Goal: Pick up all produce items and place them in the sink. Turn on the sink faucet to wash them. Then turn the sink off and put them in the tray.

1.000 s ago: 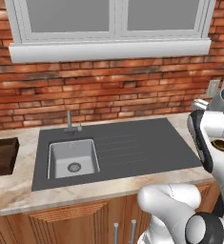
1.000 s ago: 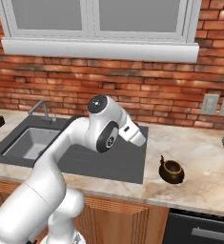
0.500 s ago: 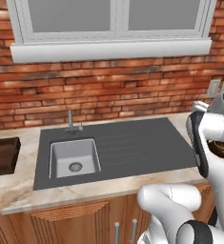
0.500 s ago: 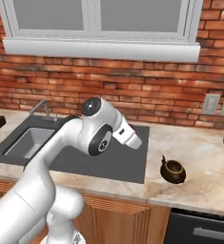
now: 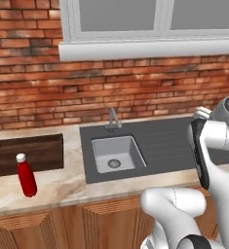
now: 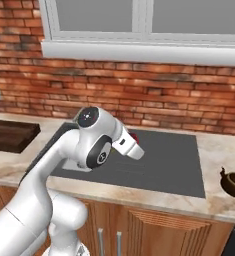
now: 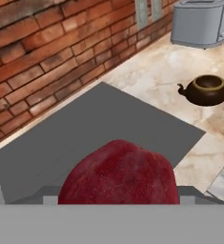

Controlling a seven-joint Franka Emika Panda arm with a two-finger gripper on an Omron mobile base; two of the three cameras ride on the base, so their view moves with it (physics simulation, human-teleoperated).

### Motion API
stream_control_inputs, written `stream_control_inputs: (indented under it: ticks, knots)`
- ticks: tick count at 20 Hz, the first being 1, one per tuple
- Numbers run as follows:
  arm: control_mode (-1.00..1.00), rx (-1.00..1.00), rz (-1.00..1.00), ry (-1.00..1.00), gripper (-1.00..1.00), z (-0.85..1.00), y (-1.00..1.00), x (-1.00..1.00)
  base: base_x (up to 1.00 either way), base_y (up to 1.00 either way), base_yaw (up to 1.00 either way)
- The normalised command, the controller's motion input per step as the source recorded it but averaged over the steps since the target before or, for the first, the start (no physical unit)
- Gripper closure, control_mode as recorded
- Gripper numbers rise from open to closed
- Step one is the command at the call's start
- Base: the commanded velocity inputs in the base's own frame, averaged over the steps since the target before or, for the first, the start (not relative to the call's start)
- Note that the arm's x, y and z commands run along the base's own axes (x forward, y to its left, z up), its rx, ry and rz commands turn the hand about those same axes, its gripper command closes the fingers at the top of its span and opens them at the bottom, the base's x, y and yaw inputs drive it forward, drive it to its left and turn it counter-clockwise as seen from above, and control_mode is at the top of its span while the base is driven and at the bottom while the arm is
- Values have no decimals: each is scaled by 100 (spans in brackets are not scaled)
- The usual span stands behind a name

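Now the gripper [image 7: 114, 200] holds the dark-red fruit [image 7: 117, 174] between its jaws — above the dark ribbed surround [image 7: 99, 128], teapot [image 7: 205, 89] and toaster [image 7: 199, 21] beyond.

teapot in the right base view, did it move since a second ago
No. The teapot sits just as close beside the right edge of the dark sink surround. The whole picture shifted, so the camera moved, not the pot.

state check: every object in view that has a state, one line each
produce item: dark red, between the gripper's jaws, held off the surround
gripper: closed on the produce item
sink: no produce in it
sink faucet: off, no water
tray: nothing in it
red bottle: upright, capped
teapot: upright, lid off
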Motion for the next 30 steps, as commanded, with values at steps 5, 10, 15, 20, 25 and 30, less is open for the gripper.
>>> stream_control_inputs:
  ticks: [5, 10, 15, 20, 25, 30]
  knots:
    - [100, 0, 0, 0, 100, 0, 0, 0, 0, 56, -2]
    - [100, 0, 0, 0, 100, 0, 0, 0, 12, 63, -7]
    - [100, 0, 0, 0, 100, 0, 0, 0, 45, 58, -2]
    - [100, 0, 0, 0, 100, 0, 0, 0, 55, 35, 0]
    - [100, 0, 0, 0, 100, 0, 0, 0, 38, 9, 0]
    - [100, 0, 0, 0, 100, 0, 0, 0, 4, 0, 0]
